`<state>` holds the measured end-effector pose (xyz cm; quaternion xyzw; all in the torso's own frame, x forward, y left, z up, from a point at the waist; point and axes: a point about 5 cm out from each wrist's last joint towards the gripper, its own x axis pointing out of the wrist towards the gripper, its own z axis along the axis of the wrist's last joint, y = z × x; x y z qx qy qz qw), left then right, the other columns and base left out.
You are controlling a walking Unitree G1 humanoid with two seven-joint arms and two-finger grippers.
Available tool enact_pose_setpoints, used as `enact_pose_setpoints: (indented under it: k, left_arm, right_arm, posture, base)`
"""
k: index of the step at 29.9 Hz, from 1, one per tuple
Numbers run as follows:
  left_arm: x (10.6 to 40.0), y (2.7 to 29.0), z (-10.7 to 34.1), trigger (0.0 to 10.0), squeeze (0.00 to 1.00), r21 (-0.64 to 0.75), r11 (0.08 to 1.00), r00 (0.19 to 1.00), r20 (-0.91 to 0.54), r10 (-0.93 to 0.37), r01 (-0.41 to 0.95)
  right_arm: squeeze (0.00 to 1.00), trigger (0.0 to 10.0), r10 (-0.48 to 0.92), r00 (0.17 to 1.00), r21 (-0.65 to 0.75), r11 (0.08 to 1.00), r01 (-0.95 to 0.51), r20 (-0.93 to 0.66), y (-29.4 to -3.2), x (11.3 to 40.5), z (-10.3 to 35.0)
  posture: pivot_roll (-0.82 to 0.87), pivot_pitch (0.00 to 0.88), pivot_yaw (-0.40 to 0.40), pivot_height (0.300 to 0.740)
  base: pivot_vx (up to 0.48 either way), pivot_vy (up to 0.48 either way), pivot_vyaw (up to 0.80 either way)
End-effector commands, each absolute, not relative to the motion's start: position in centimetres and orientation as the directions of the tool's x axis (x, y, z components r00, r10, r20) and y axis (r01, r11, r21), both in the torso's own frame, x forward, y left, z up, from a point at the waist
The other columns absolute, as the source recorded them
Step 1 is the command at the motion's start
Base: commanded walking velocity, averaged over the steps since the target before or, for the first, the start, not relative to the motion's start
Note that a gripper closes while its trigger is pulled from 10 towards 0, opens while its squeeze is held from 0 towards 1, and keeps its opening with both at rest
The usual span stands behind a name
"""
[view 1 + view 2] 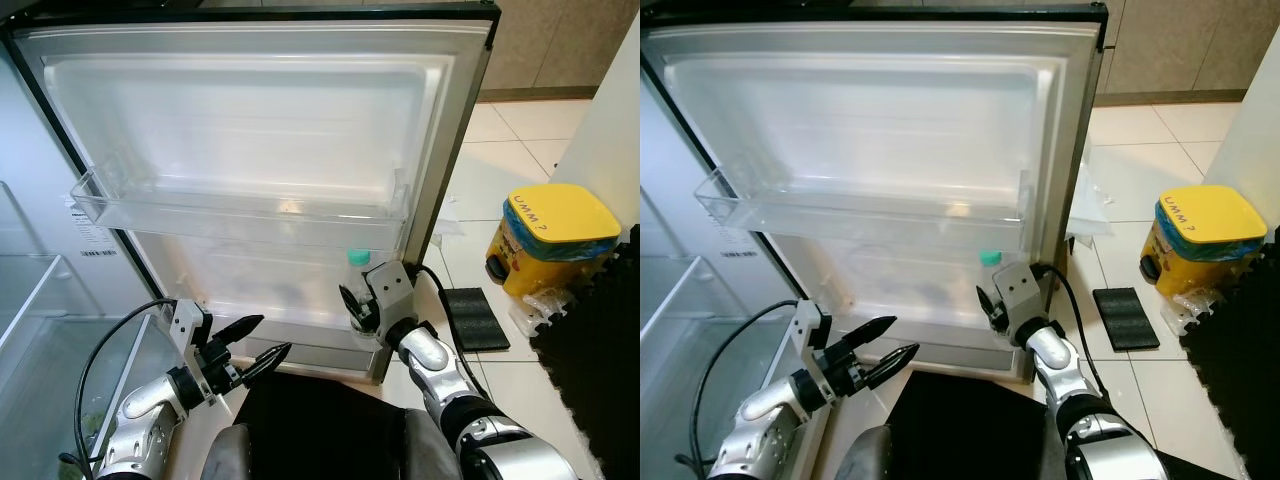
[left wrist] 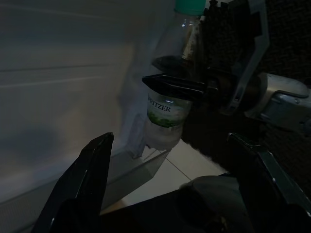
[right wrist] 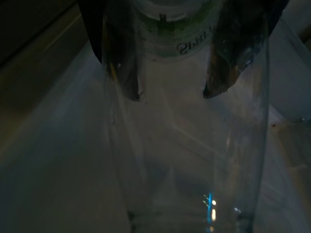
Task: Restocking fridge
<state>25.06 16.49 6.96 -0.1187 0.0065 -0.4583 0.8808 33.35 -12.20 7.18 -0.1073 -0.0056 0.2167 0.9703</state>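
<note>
A clear water bottle (image 1: pixel 359 280) with a green cap and green label stands upright at the right end of the fridge door's lower shelf (image 1: pixel 300 335). My right gripper (image 1: pixel 355 312) is shut on the bottle's body (image 3: pixel 184 121), one black finger (image 3: pixel 124 63) on each side. The left wrist view also shows the bottle (image 2: pixel 170 104) with a right finger (image 2: pixel 175 85) across it. My left gripper (image 1: pixel 272 337) is open and holds nothing, low and to the left of the bottle, pointing toward it. Whether the bottle's base rests on the shelf is hidden.
The open fridge door (image 1: pixel 250 120) faces me, with a clear upper shelf (image 1: pixel 230 210) across it. Glass shelves of the fridge interior (image 1: pixel 40 300) are at the left. On the tiled floor to the right stand a yellow-lidded container (image 1: pixel 552 235) and a black mat (image 1: pixel 478 318).
</note>
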Motion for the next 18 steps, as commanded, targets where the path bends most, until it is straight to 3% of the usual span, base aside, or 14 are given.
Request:
enact_pose_setpoints:
  k: [1, 18]
  left_arm:
    - [24.7, 16.7, 6.8, 10.0, 0.00, -0.225, 0.547, 0.574, 0.077, -0.815, 0.807]
    - [23.2, 16.0, 6.7, 10.0, 0.00, -0.255, 0.525, 0.553, 0.047, -0.832, 0.812]
  right_arm:
    - [0.00, 10.0, 0.435, 0.898, -0.193, 0.877, -0.439, -0.066, -11.8, 33.0, 6.5]
    - [0.00, 10.0, 0.488, 0.871, -0.208, 0.848, -0.487, -0.052, -10.3, 33.2, 7.0]
  posture:
    - [0.20, 0.187, 0.052, 0.546]
    - [0.21, 0.212, 0.055, 0.546]
  base:
    - [0.000, 0.000, 0.00]
    - [0.000, 0.000, 0.00]
